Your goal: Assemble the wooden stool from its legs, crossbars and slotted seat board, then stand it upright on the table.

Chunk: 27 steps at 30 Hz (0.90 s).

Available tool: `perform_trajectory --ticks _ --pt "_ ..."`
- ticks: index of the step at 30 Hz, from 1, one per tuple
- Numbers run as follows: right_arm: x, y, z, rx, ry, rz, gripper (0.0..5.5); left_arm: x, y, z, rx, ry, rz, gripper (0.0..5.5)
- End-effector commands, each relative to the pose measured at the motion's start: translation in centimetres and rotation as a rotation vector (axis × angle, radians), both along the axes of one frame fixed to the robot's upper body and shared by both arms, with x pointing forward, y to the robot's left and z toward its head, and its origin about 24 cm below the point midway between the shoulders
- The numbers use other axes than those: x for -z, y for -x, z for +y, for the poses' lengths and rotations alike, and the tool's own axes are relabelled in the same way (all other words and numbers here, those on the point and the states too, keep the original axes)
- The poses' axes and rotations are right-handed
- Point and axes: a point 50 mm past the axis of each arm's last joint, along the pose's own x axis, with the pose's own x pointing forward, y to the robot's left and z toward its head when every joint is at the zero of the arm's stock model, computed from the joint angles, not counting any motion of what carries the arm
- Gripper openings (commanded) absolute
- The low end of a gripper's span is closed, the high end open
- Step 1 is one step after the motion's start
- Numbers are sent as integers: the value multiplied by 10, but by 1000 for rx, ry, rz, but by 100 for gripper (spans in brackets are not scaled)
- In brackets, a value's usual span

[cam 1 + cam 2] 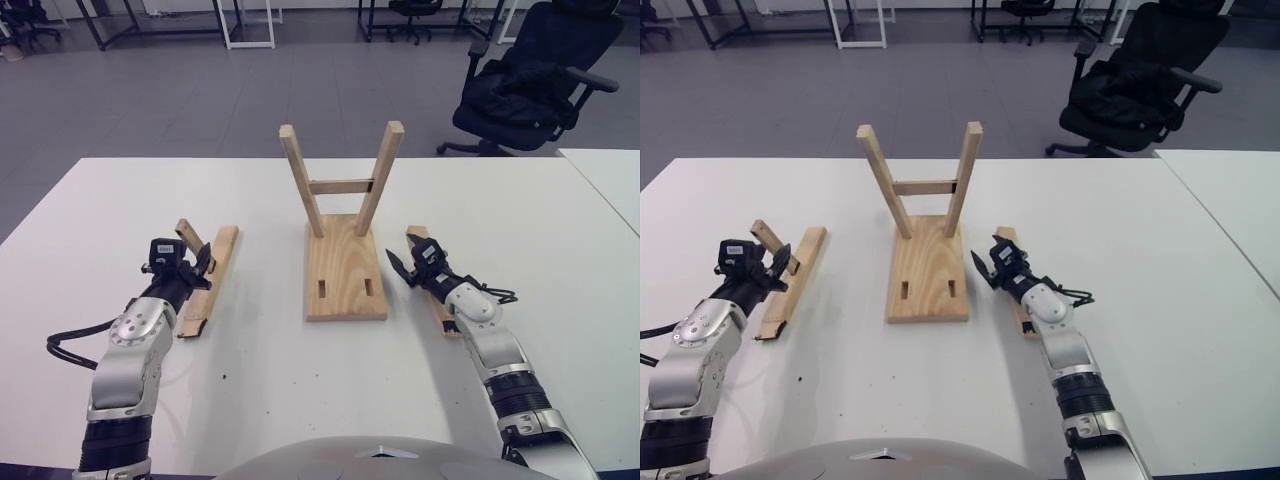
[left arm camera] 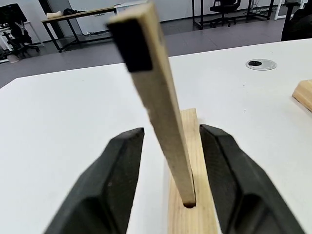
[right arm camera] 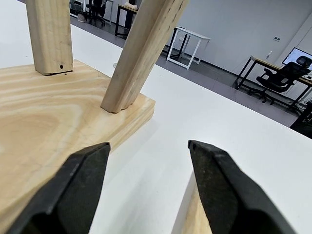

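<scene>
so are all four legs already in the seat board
No, only two legs stand in the seat board, and its two near slots are empty.

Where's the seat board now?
The slotted wooden seat board lies mid-table between the left gripper and right gripper, two wooden legs and a crossbar rising from its far end.

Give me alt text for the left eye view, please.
A seat board lies on the table, two legs and a crossbar rising from its far end. The open left end effector straddles a stick on a loose leg; the open right end effector is over another leg.
</scene>
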Motion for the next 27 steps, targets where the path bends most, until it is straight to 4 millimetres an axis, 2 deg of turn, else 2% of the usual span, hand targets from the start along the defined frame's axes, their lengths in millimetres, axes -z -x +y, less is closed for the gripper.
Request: perform_trajectory --ticks 1,5,12,19,27 --pt "0 0 0 5 9 -3 300 3 15 3 40 30 105 270" --pt "1 2 1 11 8 3 300 7 28 4 57 52 213 345" --pt "2 3 4 6 1 17 300 24 38 11 44 -1 347 460" --pt "2 3 8 5 0 15 300 32 37 12 63 -7 356 329" --pt "0 1 8 4 -13 14 300 37 40 9 94 -22 374 217"
